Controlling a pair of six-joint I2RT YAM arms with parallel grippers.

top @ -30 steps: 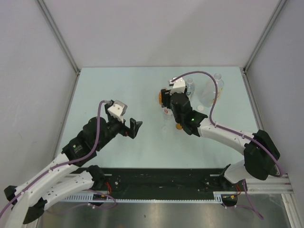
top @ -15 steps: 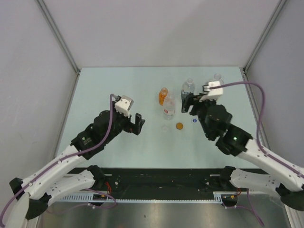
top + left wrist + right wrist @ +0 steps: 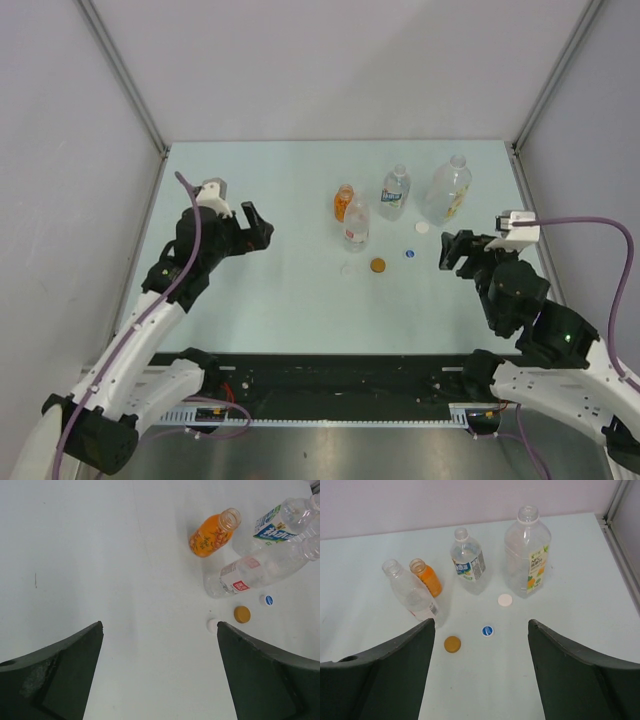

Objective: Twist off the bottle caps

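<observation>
Four bottles stand upright with bare necks: the orange one [image 3: 343, 202], the red-labelled one [image 3: 356, 226], the blue-labelled one [image 3: 395, 192] and the big clear jug [image 3: 446, 189]. In front of them the bottle caps lie loose on the table: a white cap [image 3: 422, 227], a blue cap [image 3: 409, 254], an orange-brown cap [image 3: 377, 265] and a second white cap [image 3: 346, 268]. My left gripper [image 3: 258, 225] hangs open and empty well to the left of them. Right of the caps, my right gripper [image 3: 455, 252] is open and holds nothing; its wrist view shows the blue cap [image 3: 487, 630] far beyond its fingertips.
The pale table [image 3: 280, 180] is walled by grey panels at the back and both sides. A black rail [image 3: 340, 385] with the arm bases runs along the near edge. The bottles and caps cluster at the back right of the middle.
The right arm has swung away from the bottles to the right and towards the near edge, its jaws widening. The left arm has drawn back to the left.
</observation>
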